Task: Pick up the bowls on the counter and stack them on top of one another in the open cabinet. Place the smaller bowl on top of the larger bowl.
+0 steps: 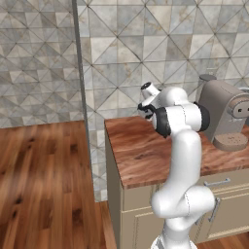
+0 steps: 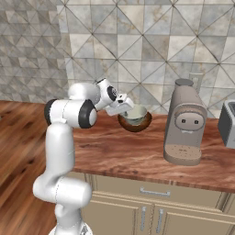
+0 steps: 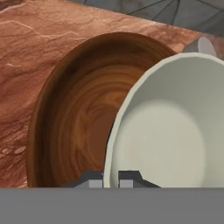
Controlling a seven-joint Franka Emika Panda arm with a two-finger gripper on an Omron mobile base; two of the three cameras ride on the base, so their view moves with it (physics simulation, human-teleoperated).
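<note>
The jaws (image 3: 111, 178) are pinched tight on the near rim of the pale bowl (image 3: 166, 131), one finger inside the wall and one outside, so the robot has hold of it. That pale bowl sits within the brown bowl (image 3: 70, 118), leaning toward its right side from the hand's angle. From the right base view, the jaws (image 2: 126, 109) and the two bowls (image 2: 136, 118) are close to the back edge of the tabletop (image 2: 137, 151), near the tiled wall (image 2: 151, 50) and well left of the coffee machine (image 2: 184, 124). I cannot tell whether the brown bowl rests on the tabletop or hangs a little above it.

As I judge it, the step in hand is setting the pale bowl down into the brown bowl, to stack them. A rim pinch is a slim hold, so a straight, slow lowering seems wise, keeping the bowl level so it does not swing in the jaws. The brown bowl could be dragged or tipped if the pale one scrapes its wall on the way down. The coffee machine should be given room during any swing to the right.
</note>
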